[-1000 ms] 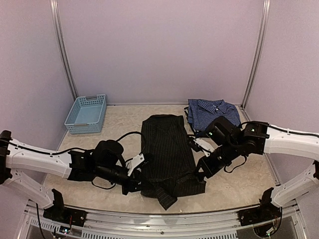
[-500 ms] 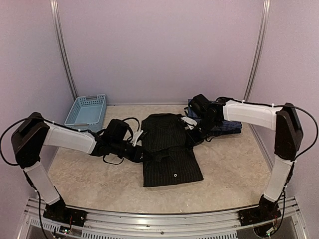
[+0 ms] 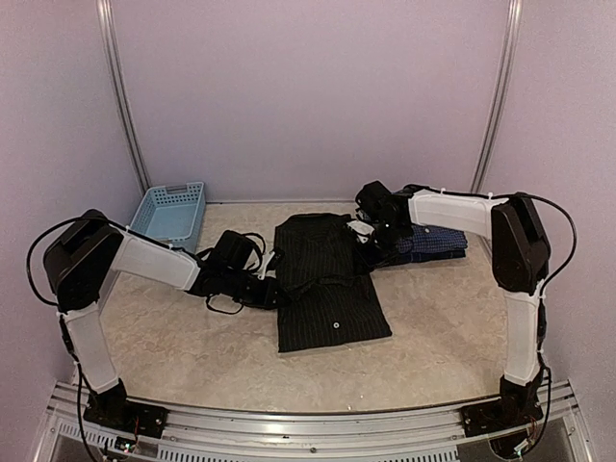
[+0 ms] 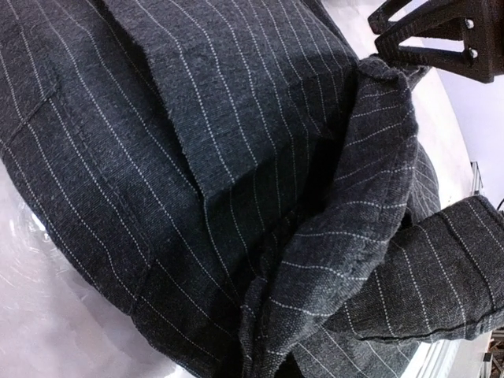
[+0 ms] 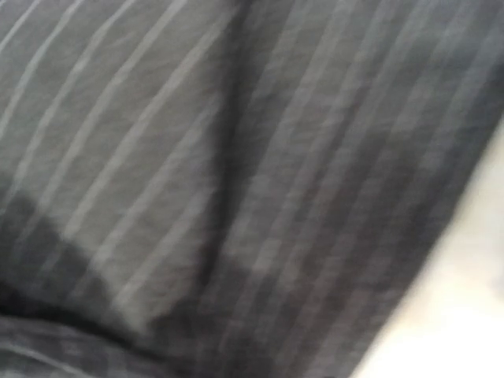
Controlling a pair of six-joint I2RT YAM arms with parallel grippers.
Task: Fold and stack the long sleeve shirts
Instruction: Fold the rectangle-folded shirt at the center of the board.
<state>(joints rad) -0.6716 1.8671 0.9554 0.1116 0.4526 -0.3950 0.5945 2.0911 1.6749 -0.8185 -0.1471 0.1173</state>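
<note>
The black pinstriped shirt (image 3: 327,289) lay doubled over, right of the light blue basket (image 3: 175,190). The blue checked shirt (image 3: 438,241) sat folded farther from the basket. The left gripper (image 3: 272,291) was clenched on the pinstriped shirt's basket-side edge. The right gripper (image 3: 369,234) was at the far edge, and its grip couldn't be told. By my judgement, final folds and stacking were left.

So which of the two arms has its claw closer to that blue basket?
Left. The left gripper is at the left edge of the black shirt, on the side of the basket; the right gripper is across the shirt, farther off.
</note>
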